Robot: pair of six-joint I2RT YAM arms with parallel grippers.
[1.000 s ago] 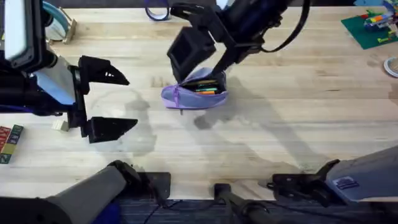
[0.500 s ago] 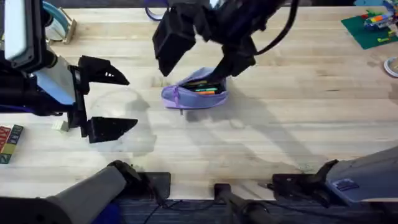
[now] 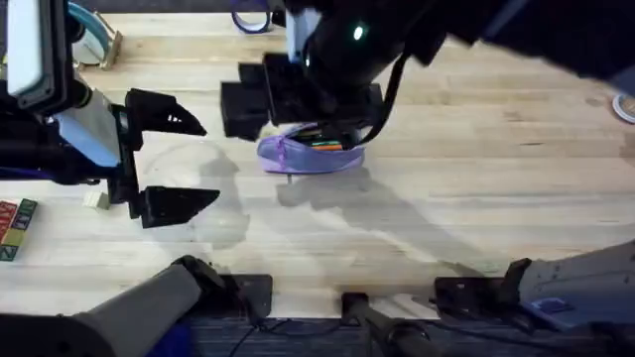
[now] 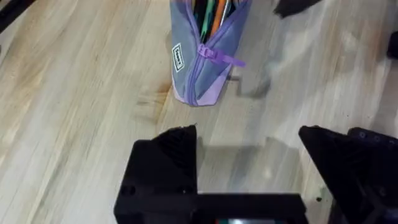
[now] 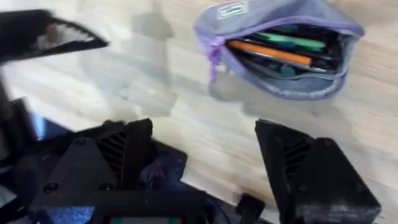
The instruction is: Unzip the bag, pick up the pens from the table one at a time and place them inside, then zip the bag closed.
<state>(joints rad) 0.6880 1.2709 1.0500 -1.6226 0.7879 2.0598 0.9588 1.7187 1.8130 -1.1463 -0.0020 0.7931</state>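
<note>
The lavender bag (image 3: 310, 157) lies on the table (image 3: 476, 169) with its zipper open; its purple pull (image 4: 217, 55) sticks out at one end. Pens lie inside it, an orange one (image 5: 273, 53) among green and dark ones. My right gripper (image 5: 202, 134) hovers open above and just left of the bag, holding nothing; in the overhead view it (image 3: 260, 104) looks large and dark. My left gripper (image 3: 208, 162) stands open further left, well apart from the bag (image 4: 199, 68), with nothing between its fingers (image 4: 165, 155).
Coloured toy blocks (image 3: 15, 226) and a small cream block (image 3: 96, 198) sit at the left edge. A green brick plate (image 3: 590, 45) lies at the far right back. A teal ring (image 3: 89, 35) is at the back left.
My right gripper has come down a little and swung to the left. The bag and my left arm have stayed put.
</note>
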